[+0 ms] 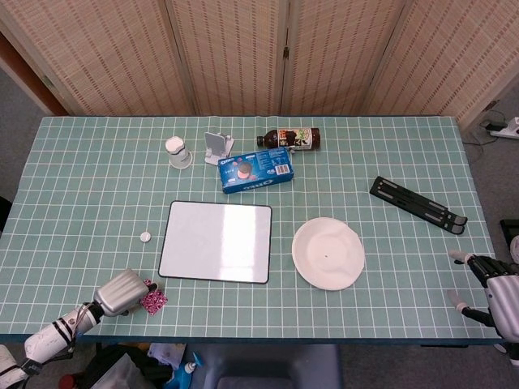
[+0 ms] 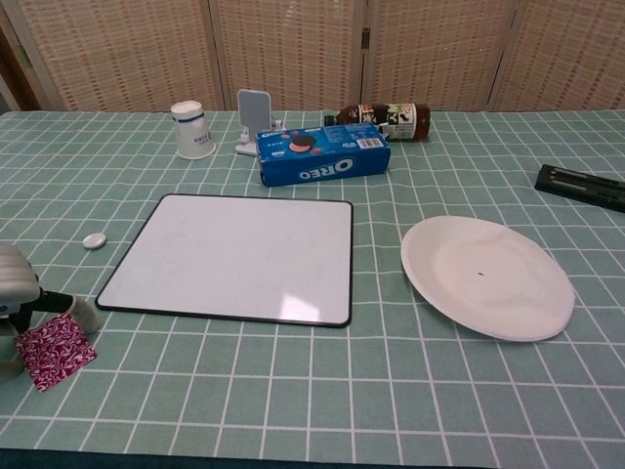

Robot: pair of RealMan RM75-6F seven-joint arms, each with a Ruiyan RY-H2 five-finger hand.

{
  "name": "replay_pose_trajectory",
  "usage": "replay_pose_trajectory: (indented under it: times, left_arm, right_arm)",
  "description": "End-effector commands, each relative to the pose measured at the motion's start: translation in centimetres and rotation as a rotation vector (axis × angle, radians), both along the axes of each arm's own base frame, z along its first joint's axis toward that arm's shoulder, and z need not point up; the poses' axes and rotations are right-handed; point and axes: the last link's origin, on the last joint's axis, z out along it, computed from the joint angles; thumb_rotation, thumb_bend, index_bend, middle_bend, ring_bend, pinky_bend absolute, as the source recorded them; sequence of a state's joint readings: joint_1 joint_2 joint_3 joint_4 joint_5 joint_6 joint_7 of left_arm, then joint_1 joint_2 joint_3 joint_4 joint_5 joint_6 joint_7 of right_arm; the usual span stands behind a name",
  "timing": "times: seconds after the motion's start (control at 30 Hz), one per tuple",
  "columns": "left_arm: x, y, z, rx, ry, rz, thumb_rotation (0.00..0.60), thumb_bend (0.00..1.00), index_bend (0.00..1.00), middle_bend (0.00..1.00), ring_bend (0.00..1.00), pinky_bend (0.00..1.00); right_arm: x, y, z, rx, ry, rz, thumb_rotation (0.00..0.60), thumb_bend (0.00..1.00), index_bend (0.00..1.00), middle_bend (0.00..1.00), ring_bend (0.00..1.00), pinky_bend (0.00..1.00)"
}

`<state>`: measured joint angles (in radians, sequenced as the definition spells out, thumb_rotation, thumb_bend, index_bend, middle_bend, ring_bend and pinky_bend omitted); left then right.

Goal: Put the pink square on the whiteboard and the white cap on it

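Two fingers of left hand (image 1: pixel 123 292) pinching pink square (image 2: pixel 55 350) at its near-left corner of tabletop (image 1: pixel 81 178), thumb and a finger clamped on its upper edge, presumably so it can be peeled off the cloth and carried. Square still lying on the surface; in head view, poking out to the right of the knuckles. Just up and right from there, whiteboard (image 2: pixel 239 256), bare and flat, its near-left corner close to the square: short carry needed. White cap (image 2: pixel 95 240) beside the board's left edge, untouched, likely next in line. Well apart at the far right edge, right hand (image 1: pixel 495 293), holding nothing, fingers spread, idle. Beyond, plate (image 1: pixel 328 253) and Oreo box (image 1: pixel 256 168).
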<state>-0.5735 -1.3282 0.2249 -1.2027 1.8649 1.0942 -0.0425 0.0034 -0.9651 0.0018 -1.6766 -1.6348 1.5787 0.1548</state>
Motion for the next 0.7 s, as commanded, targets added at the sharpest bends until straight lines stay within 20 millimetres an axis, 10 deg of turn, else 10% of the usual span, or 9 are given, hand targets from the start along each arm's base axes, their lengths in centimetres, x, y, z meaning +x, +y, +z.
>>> replay_pose_trajectory:
  times: [0.03, 0.7]
  left_arm:
    - [-0.04, 0.02, -0.09, 0.000, 0.004, 0.002, 0.600, 0.26, 0.28, 1.00, 1.00, 1.00]
    - [-0.01, -0.09, -0.22, -0.002, -0.012, 0.011, 0.600, 0.26, 0.36, 1.00, 1.00, 1.00]
  right_arm:
    - [0.00, 0.01, -0.01, 0.000, -0.001, 0.000, 0.600, 0.22, 0.25, 0.35, 0.30, 0.36]
    - [0.05, 0.15, 0.08, -0.004, 0.002, -0.002, 0.600, 0.22, 0.25, 0.35, 0.30, 0.36]
